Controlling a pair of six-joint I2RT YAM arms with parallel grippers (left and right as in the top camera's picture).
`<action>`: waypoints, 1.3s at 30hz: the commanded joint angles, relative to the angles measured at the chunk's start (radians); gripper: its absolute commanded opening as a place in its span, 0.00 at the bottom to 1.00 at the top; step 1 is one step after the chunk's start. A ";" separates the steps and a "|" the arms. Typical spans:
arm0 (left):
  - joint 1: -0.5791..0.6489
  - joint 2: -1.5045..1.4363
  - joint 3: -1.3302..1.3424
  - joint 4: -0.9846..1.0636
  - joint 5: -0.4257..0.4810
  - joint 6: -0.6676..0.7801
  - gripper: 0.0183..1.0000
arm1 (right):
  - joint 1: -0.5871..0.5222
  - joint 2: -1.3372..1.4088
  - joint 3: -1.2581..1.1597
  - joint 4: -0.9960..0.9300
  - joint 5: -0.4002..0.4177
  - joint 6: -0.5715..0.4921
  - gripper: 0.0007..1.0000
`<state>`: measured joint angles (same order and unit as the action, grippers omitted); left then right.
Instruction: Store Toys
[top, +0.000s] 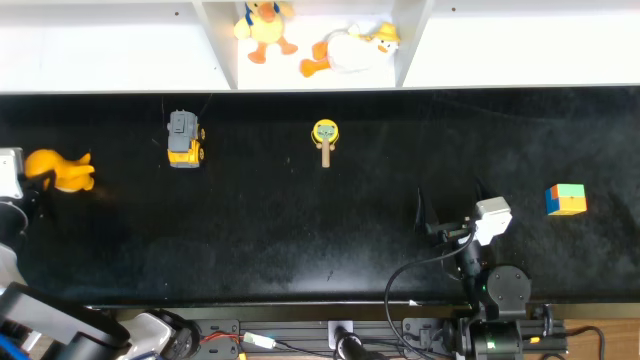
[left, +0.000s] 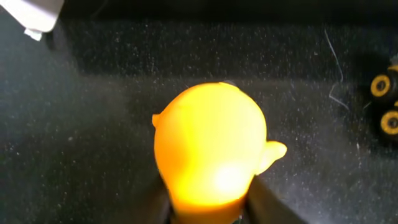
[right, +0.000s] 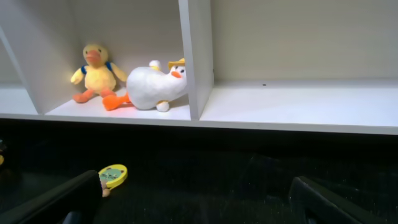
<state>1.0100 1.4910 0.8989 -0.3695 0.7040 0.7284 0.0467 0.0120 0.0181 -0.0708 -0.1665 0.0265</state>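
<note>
My left gripper (top: 30, 176) is at the table's far left, shut on an orange rubber toy (top: 64, 170); in the left wrist view the rounded toy (left: 210, 149) sits between the fingers (left: 268, 202). A yellow and grey toy truck (top: 185, 138), a yellow-green paddle toy (top: 325, 138) and a coloured cube (top: 565, 199) lie on the black table. My right gripper (top: 447, 208) hovers open near the front right, with nothing in it, its fingers (right: 68, 198) wide apart. The paddle toy (right: 113, 177) lies to its left.
A white shelf unit (top: 120, 60) runs along the back. Its middle compartment holds a yellow duck plush (top: 265, 25) and a white duck plush (top: 350, 48); the compartment to the right (right: 298, 102) has a bare floor. The truck's wheels (left: 382, 102) are well to the right of my left gripper.
</note>
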 joint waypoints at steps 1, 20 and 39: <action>-0.002 0.003 0.024 0.018 0.038 -0.064 0.18 | 0.006 -0.007 -0.013 0.007 0.010 0.004 1.00; -0.315 -0.098 0.217 0.168 -0.164 -0.404 0.10 | 0.006 -0.007 -0.013 0.007 0.010 0.004 1.00; -0.490 0.101 0.298 0.393 -0.288 -0.526 0.06 | 0.006 -0.007 -0.013 0.007 0.010 0.004 0.99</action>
<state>0.5270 1.5848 1.1442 0.0048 0.4633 0.2298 0.0467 0.0120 0.0181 -0.0704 -0.1669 0.0257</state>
